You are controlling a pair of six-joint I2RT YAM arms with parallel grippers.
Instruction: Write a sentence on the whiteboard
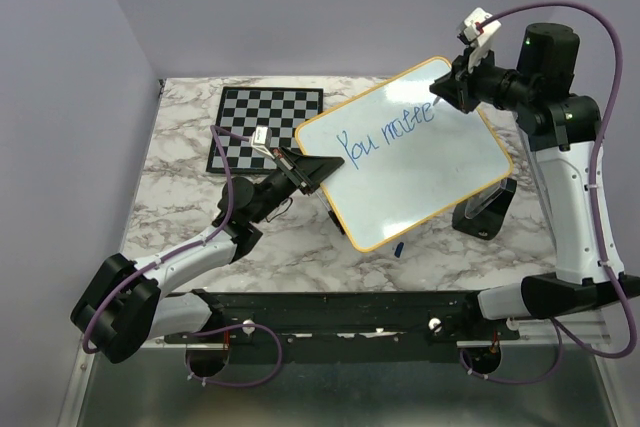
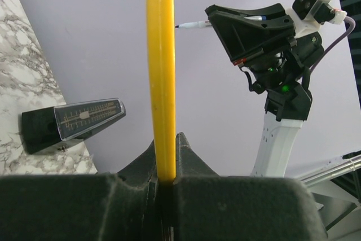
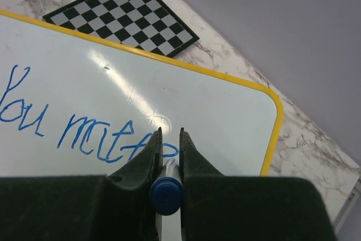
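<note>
Our left claw point(image 1: 322, 171) is closed on the left short edge of the flat white, yellow-framed whiteboard point(image 1: 430, 172) at frame centre. Our right claw point(image 1: 447, 97), upper right, pinches a blue-capped marker point(image 3: 167, 195), with its tip at the board. The board's long axis runs from lower left to upper right above the marble table point(image 1: 180, 187). Blue handwritten words point(image 1: 385, 135) read "You matte" and rise the same way.
</note>
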